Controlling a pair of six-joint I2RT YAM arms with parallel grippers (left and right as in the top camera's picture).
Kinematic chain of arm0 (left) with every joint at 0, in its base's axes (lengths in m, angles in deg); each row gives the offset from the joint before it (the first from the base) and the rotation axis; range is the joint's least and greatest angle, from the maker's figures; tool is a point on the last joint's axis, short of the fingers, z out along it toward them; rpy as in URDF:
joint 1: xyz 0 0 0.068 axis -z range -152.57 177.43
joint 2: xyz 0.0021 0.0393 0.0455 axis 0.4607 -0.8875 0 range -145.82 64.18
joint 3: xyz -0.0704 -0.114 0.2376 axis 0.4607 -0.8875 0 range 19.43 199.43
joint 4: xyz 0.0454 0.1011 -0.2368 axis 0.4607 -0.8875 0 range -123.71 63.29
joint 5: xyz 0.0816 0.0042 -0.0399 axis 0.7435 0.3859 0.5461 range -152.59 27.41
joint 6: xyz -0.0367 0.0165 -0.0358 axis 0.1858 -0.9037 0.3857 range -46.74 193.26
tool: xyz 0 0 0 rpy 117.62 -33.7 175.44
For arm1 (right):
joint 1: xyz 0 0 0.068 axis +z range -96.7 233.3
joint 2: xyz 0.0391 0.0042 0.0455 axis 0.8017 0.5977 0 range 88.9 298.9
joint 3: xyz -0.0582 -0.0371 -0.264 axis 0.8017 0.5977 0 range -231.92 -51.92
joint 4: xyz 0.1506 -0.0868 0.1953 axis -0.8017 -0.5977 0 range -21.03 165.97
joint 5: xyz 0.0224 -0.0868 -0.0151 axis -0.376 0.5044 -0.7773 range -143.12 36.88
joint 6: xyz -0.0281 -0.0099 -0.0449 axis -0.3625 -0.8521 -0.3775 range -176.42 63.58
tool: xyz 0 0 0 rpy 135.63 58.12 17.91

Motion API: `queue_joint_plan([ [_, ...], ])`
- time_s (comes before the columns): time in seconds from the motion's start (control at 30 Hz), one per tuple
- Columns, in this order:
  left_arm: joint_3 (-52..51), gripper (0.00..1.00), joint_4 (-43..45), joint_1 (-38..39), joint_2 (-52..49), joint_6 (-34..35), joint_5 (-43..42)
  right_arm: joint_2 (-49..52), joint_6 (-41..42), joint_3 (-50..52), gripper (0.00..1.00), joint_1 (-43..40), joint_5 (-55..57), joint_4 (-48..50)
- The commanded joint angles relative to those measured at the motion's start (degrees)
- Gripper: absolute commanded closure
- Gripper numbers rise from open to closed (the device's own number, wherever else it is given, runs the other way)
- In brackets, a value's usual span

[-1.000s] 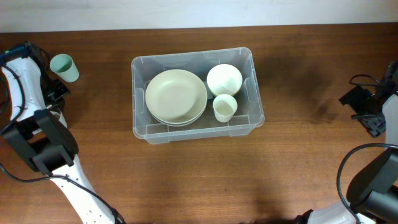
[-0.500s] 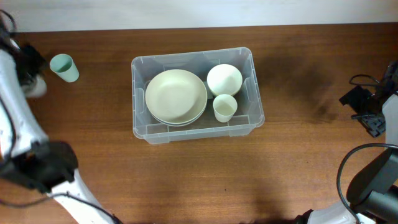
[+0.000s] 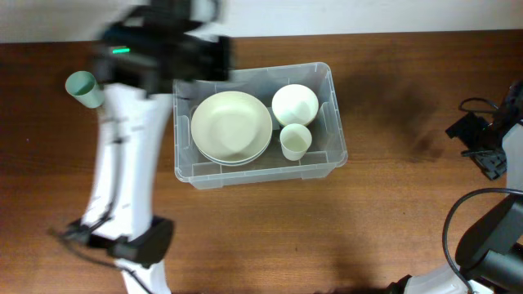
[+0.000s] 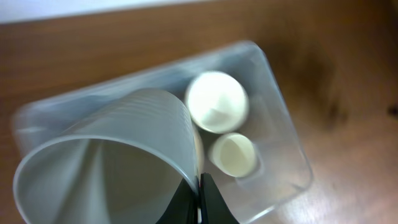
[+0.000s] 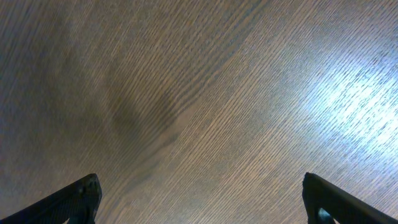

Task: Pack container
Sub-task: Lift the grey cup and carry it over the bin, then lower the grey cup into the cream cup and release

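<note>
Bin: the large clear plastic rectangular bin sits mid-way along the dark brown wooden bench, nearer the far edge than the near one. The left wrist view sees it from above.

Left side: the left gripper is clenched on the wall of a pale ribbed translucent plastic cup, whose mouth faces the camera. In the overhead view the left arm is a blur reaching over the bin's far-left corner, and the held cup cannot be picked out there.

Right side: the right gripper has its fingers spread wide with nothing between them. It hangs above bare wood close to the right edge.

Step in hand: by my reading, the held cup is being carried to the bin for packing.

Next move: little bare floor is left inside, so the cup probably has to be turned upright and lowered into the small cream cup or the bowl. The grip should be let go only once the cup is seated.

Plates: round cream plates fill the bin's left half, two by their rims.

Bowls: one round white bowl, at the bin's far-right corner.

Cups: three.
- The held one.
- One small cream cup, just beside the bowl on its near side.
- One mint-green plastic cup, on the bench towards the far-left corner and not yet packed.
</note>
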Motion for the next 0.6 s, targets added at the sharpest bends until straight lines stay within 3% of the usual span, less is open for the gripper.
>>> queue_joint_plan([
  [0.0,-0.5,0.99,0.0,7.2,-5.2,-1.4,1.4,-0.4,0.3,0.0,0.01,0.2,0.3,0.0],
  [0.2,-0.5,0.99,0.0,15.1,-13.0,-1.4,1.4,-0.4,0.3,0.0,0.01,0.2,0.3,0.0],
  [0.57,-0.5,0.99,-1.6,17.0,-18.1,-1.4,1.4,-0.4,0.3,0.0,0.01,0.2,0.3,0.0],
])
